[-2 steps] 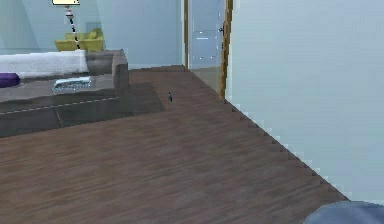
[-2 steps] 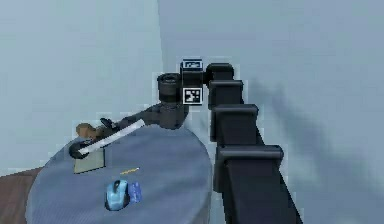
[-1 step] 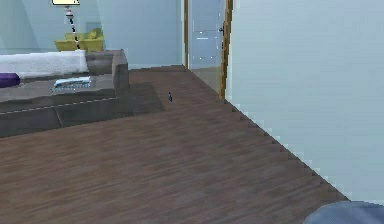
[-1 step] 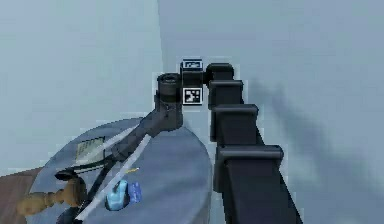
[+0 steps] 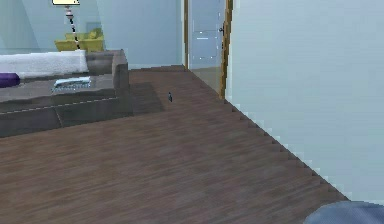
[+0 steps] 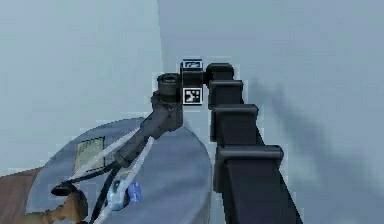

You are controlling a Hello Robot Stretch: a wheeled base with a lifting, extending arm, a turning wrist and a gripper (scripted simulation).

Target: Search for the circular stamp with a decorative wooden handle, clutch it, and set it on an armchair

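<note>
Brown sofa [image 5: 100,95], yellow chair [image 5: 82,42], dark plank floor [image 5: 170,165], pale blue wall [image 5: 310,70], grey table [image 6: 185,170]

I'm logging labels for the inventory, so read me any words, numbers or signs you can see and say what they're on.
No readable text anywhere.
White squares at the arm's end: black patterns, no words.
Flat item on the round table: any print too small to read.
</note>
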